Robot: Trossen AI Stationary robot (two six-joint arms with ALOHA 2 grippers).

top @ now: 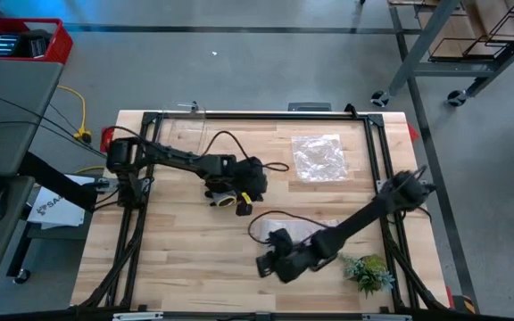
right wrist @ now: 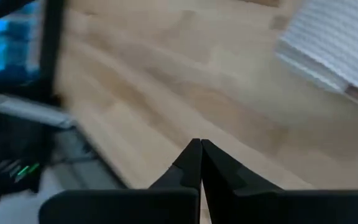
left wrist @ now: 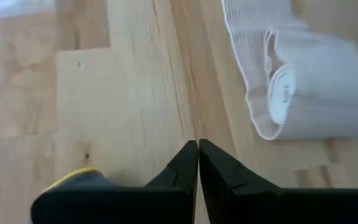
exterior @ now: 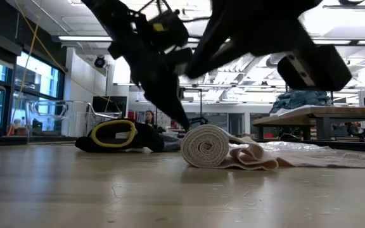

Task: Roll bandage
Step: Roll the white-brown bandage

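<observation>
Pale wood-plank tabletop (exterior: 106, 190) fills the low view's foreground, w/ the white gauze bandage (exterior: 206, 146) sitting mid-frame: one end wound into a tight spiral roll standing on edge, loose tail rumpled beside it and trailing off toward 3 o'clock. From above, that strip lies just below tabletop centre, between both arms. Left end effector (left wrist: 198, 144) has its fingers pressed together on nothing; its own wrist view shows the roll close ahead but apart, w/ the black-and-grey work glove w/ yellow cuff (top: 230, 192) right at it. Right end effector (right wrist: 201, 143) is also pressed together & empty, hovering near the 6 o'clock edge, past the roll. Crinkly clear plastic bag (top: 318, 157) lies at about 1 o'clock, small green plant sprig (top: 367, 272) at about 5 o'clock, both well clear. Risks, as I judge them: w/ nobody pinching the roll, it can spring loose or tip flat; the bunched tail will wind in crooked if not tensioned first; a shut end effector nudging the roll may shove it sideways rather than turn it; left arm could also snag the glove.
</observation>
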